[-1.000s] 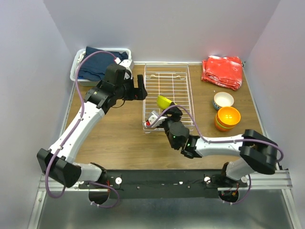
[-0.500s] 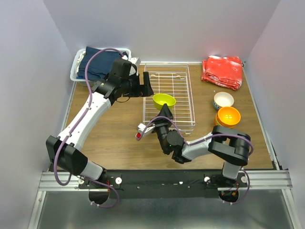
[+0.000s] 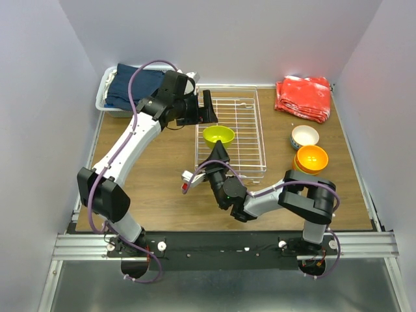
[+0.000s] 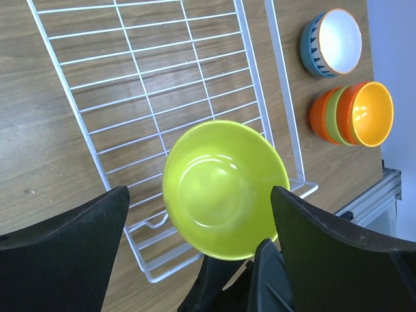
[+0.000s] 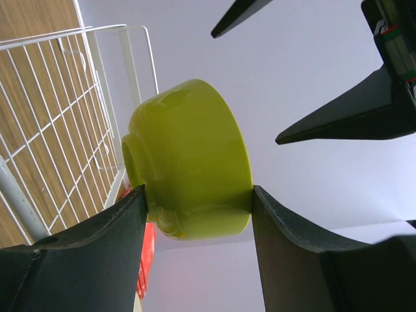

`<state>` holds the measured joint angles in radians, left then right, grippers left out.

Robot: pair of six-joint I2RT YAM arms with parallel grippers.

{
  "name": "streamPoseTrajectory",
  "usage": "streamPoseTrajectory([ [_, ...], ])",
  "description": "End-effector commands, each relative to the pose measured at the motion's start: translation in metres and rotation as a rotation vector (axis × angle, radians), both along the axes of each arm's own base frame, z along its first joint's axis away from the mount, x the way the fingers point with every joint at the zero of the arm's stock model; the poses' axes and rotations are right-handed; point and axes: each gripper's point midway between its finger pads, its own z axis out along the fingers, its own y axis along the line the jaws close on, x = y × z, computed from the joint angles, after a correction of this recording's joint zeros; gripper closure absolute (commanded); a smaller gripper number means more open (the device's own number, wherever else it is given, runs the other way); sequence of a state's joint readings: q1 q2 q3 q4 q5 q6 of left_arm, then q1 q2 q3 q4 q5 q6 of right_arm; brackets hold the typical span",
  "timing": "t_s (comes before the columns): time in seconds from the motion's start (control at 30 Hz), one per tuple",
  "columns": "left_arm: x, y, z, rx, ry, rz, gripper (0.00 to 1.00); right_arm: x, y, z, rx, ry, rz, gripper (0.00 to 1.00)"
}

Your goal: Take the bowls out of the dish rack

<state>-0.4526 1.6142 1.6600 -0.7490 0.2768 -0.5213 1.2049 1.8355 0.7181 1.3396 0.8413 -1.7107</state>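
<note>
Top external view: dish rack (image 3: 244, 117) bare of resting bowls. Yellow-green bowl (image 3: 218, 134) above it, clamped in right gripper (image 3: 218, 149). Left gripper (image 3: 209, 108) spread wide, empty. Striped bowl (image 3: 304, 136) and orange stack (image 3: 310, 160) on table (image 3: 156, 175). Apparently remaining: set this bowl down.

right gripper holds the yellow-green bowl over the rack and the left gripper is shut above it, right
No: the left gripper is open, fingers spread wide, as the left wrist view shows. The right gripper does hold the yellow-green bowl over the dish rack.
</note>
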Motion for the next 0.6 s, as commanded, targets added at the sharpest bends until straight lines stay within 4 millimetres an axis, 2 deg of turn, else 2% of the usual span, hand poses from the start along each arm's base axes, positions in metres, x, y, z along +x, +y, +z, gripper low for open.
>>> streamPoseTrajectory([
  [0.0, 0.002, 0.005, -0.003, 0.030, 0.037, 0.017, 0.01, -0.012, -0.026, 0.071, 0.427, -0.192, 0.013, 0.78],
  [0.13, 0.003, 0.020, -0.021, 0.120, 0.068, 0.056, 0.04, -0.011, -0.027, 0.072, 0.423, -0.195, 0.008, 0.78],
  [0.23, -0.001, 0.024, -0.035, 0.157, 0.102, 0.048, 0.12, -0.012, -0.027, 0.074, 0.426, -0.197, 0.011, 0.78],
  [0.47, -0.007, 0.012, -0.056, 0.124, 0.166, -0.008, 0.37, -0.012, -0.028, 0.076, 0.428, -0.200, 0.010, 0.78],
  [0.57, -0.010, 0.006, -0.062, 0.107, 0.196, -0.033, 0.41, -0.013, -0.029, 0.077, 0.429, -0.202, 0.012, 0.78],
])
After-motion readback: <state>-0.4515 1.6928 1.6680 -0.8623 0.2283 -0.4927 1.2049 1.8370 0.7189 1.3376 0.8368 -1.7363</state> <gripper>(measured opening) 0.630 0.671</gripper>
